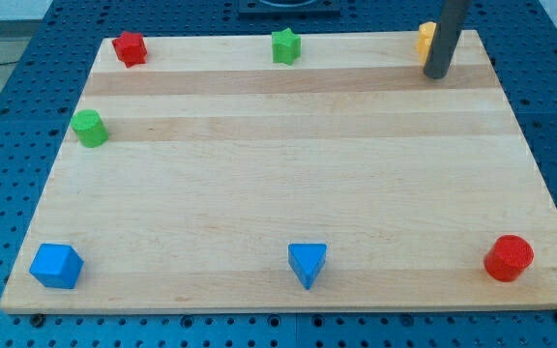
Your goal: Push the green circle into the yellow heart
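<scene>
My tip (437, 74) sits bare at top right, touching nothing I can confirm, just beside yellow heart (425, 41); green circle (90, 128) lies far to view's left, slightly lower.

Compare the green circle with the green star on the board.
The green circle is a round cylinder; the green star has jagged points. The circle sits near the view's left edge, the star at the view's top edge, centre. My tip is closer to the star. Both are green and untouched.
</scene>
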{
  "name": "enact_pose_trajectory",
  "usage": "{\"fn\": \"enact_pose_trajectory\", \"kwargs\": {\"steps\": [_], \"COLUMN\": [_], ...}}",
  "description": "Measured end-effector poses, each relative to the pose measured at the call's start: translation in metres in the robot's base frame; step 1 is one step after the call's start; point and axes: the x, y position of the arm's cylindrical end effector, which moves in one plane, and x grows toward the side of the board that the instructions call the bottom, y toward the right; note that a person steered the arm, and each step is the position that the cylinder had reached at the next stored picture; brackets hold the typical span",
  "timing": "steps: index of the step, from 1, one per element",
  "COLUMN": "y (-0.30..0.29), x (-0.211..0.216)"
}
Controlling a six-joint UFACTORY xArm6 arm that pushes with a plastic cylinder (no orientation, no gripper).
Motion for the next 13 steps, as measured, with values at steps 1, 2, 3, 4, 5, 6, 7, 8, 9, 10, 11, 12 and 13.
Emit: {"fn": "enact_pose_trajectory", "kwargs": {"steps": [1, 2, 3, 4, 5, 6, 7, 8, 9, 10, 11, 12, 13], "y": [-0.018, -0.101, -0.211, -0.317, -0.407, -0.486, -0.513, -0.497, -0.482, -0.493, -0.451, -0.383, -0.313], "x": [0.014, 0.065, 0.100, 0.123, 0.135, 0.140, 0.139, 0.128, 0.103, 0.082, 0.065, 0.070, 0.082]}}
